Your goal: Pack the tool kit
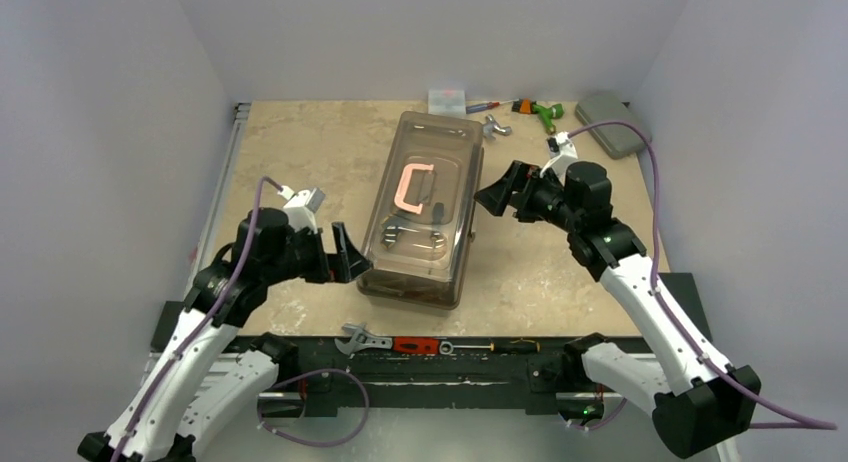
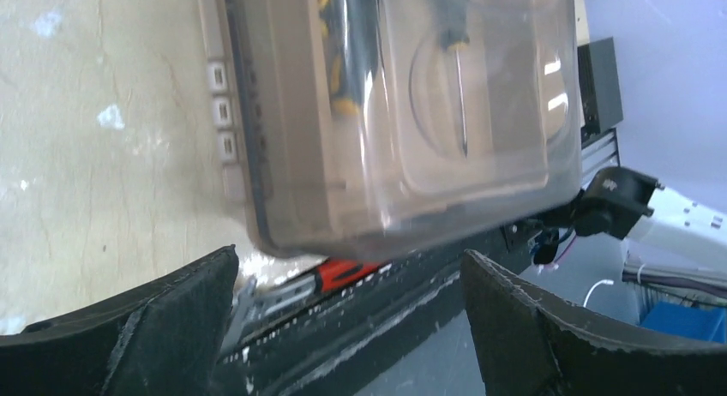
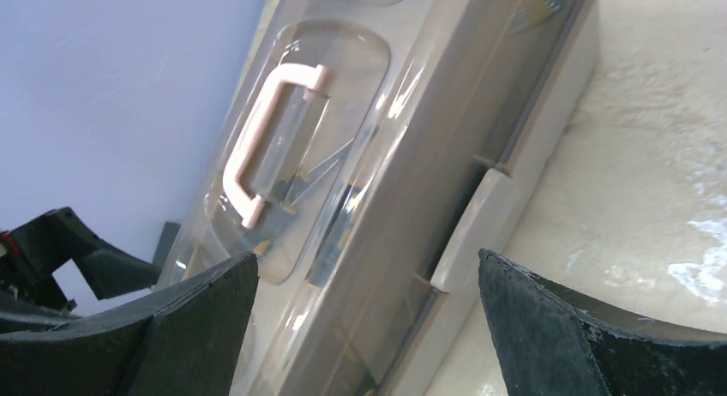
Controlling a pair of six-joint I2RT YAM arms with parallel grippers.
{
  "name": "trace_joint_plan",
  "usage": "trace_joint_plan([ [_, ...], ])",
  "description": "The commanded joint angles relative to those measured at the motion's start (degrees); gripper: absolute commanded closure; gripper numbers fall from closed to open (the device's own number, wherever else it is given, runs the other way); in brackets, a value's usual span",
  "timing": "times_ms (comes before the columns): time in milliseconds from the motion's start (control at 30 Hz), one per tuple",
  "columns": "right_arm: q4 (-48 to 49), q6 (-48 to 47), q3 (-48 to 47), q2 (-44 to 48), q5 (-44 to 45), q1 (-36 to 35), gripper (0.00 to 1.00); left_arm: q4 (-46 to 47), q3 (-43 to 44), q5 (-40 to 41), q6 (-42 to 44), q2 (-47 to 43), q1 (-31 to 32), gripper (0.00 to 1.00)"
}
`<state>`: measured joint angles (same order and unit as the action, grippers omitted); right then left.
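Shut toolbox (image 1: 420, 227) in the middle of the table (image 1: 300, 152), both arms' jaws apart.

The tan toolbox runs lengthwise from the near edge towards the far edge, its smoky lid (image 1: 428, 147) down and its pink handle (image 1: 410, 185) on top. The left gripper (image 1: 345, 254) is just beside its near left corner and the right gripper (image 1: 497, 194) just beside its right side, both spread wide and holding nothing. A wrench (image 1: 360, 339) and a red-handled tool (image 1: 415, 345) lie along the near edge.

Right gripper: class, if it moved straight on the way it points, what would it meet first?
Probably the toolbox, on its long side; the open right gripper faces it, though depth is unclear.
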<state>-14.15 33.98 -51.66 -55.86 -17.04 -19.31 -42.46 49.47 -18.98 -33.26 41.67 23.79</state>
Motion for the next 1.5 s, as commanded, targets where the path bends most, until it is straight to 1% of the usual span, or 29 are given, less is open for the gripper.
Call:
trace_joint_plan([
  [0, -0.71, 3.49, -0.27, -2.70, -3.60, -1.47, 0.01, -15.08, 4.05, 4.29, 0.63, -5.75, 2.07, 0.03],
  [67, -1.12, 3.79, -1.48, -4.34, -1.52, -2.88, 0.01, -17.69, 4.01, 3.68, -1.29, -7.52, 2.62, 0.02],
  [133, -1.34, 3.70, -2.63, -6.35, 1.05, -5.05, 0.01, -17.04, 2.31, 1.35, -3.90, -7.95, 4.14, 0.05],
  [233, -3.15, 2.37, -5.59, -9.85, 3.65, -6.43, 0.01, -11.09, -2.30, 0.22, -9.29, -7.56, 9.54, 0.12],
  [300, -4.35, 1.40, -7.39, -12.04, 4.33, -6.55, 0.01, -7.52, -4.69, 1.67, -12.38, -7.05, 13.60, 0.14],
  [400, -5.02, 0.59, -9.02, -14.46, 6.27, -6.62, 0.01, -1.96, -7.50, 5.79, -16.01, -5.89, 20.24, 0.16],
  [500, -4.32, 0.22, -9.95, -16.39, 7.98, -6.61, 0.01, 5.46, -11.50, 8.09, -17.88, -2.74, 23.01, 0.16],
  [600, -3.57, 0.32, -10.83, -18.51, 8.25, -6.57, 0.02, 12.49, -13.91, 9.27, -18.95, 1.49, 23.05, 0.16],
  [733, -3.42, -0.10, -12.61, -21.69, 11.46, -6.03, 0.05, 19.54, -14.21, 10.70, -19.18, 5.70, 23.08, 0.16],
  [767, -3.24, -0.35, -13.23, -22.84, 11.39, -5.79, 0.07, 20.58, -14.01, 11.33, -18.95, 6.82, 23.07, 0.16],
  [833, -2.44, -0.65, -14.95, -25.70, 9.82, -4.76, 0.17, 22.46, -13.43, 12.47, -18.72, 8.90, 23.10, 0.16],
  [867, -2.13, -0.74, -16.00, -27.23, 8.54, -4.28, 0.20, 23.73, -13.32, 12.68, -18.69, 9.79, 23.08, 0.16],
  [1000, -1.01, -0.80, -20.49, -33.40, 7.16, -3.40, 0.23, 29.42, -12.91, 13.26, -19.18, 13.86, 23.13, 0.16],
  [1133, -0.65, -0.93, -26.56, -40.19, 6.10, -2.78, 0.27, 30.19, -8.85, 15.33, -17.12, 18.58, 22.93, 0.14],
  [1300, -2.94, -2.17, -36.59, -48.58, 4.44, -2.57, 0.27, 26.86, -1.42, 17.32, -13.30, 24.02, 22.02, 0.12],
  [1367, -4.23, -2.56, -39.72, -49.66, 4.45, -2.50, 0.25, 26.00, 0.37, 15.82, -12.18, 25.53, 19.34, 0.12],
  [1433, -3.96, -2.68, -40.64, -49.00, 4.78, -2.56, 0.22, 26.95, 0.65, 13.45, -11.56, 26.28, 15.25, 0.13],
  [1467, -3.79, -2.66, -40.73, -48.38, 4.93, -2.50, 0.21, 26.91, 1.00, 13.40, -10.80, 26.35, 14.62, 0.13],
])
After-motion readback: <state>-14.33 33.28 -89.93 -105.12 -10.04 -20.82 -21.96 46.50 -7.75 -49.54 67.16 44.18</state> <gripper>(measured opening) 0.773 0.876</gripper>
